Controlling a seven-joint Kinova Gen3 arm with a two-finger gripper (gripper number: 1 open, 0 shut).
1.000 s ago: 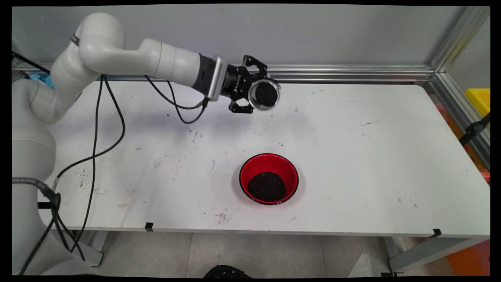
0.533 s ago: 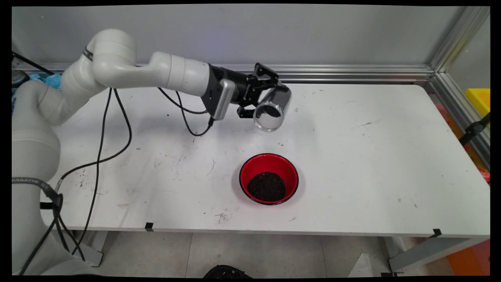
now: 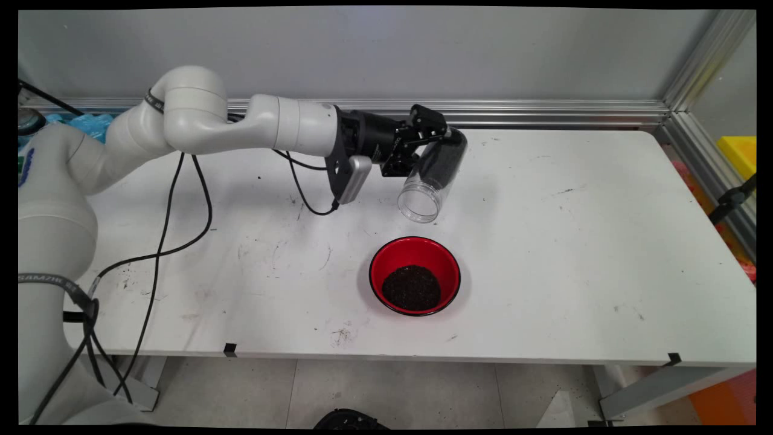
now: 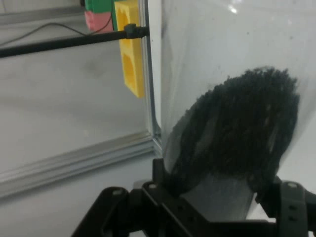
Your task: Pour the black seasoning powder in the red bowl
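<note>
Gripper (image 3: 430, 144) holds a tilted clear jar (image 3: 433, 175) above the counter (image 3: 604, 241).
The fingers (image 3: 430, 118) clasp the jar's dark-filled upper end, its open mouth slanting down towards the camera. Below the mouth, apart from it, sits a red bowl (image 3: 415, 275) of dark grains on the counter.

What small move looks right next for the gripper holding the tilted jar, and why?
Probably carry the clear jar nearer, over the red bowl, before tipping further. The gripper holds it mouth-down toward the bowl, but its open mouth hangs over bare table beyond the bowl's far rim, and the dark grains sit near the jar's closed end.
</note>
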